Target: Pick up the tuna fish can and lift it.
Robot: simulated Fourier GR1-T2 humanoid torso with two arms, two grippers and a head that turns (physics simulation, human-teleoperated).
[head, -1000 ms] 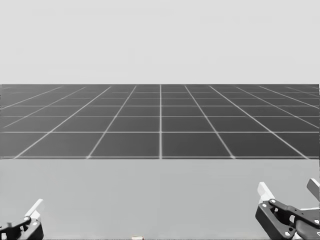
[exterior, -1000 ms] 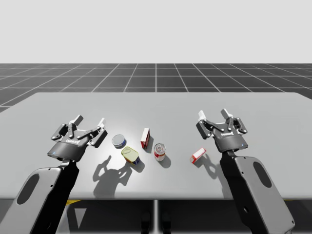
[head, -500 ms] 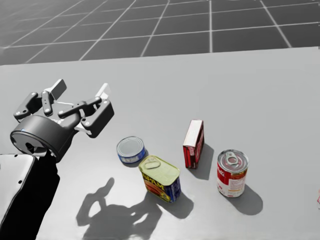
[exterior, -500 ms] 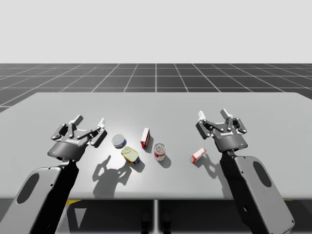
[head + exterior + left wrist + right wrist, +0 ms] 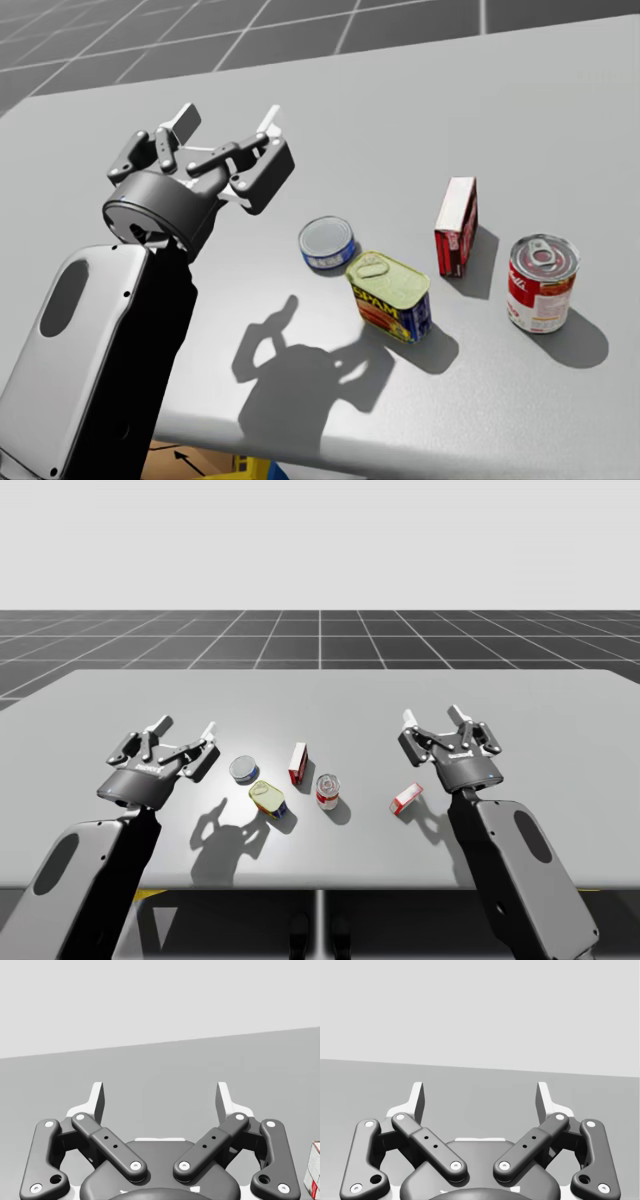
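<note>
The tuna fish can (image 5: 243, 770) is short and blue with a silver lid, and it stands on the grey table (image 5: 320, 700). In the head view the tuna can (image 5: 327, 243) sits just right of my left gripper (image 5: 228, 120), a little nearer to me. My left gripper (image 5: 187, 728) hovers open beside the can, apart from it, and holds nothing (image 5: 160, 1097). My right gripper (image 5: 432, 717) is open and empty (image 5: 480, 1097), far to the right of the can.
A blue rectangular can with a yellow top (image 5: 389, 296) stands right next to the tuna can. An upright red-and-white box (image 5: 456, 226) and a red round can (image 5: 541, 283) follow to the right. A small red box (image 5: 405, 799) lies to the left of my right gripper.
My head has turned down and to the left, bringing the left arm and cans into view. Both arms have barely shifted; no object has moved.
</note>
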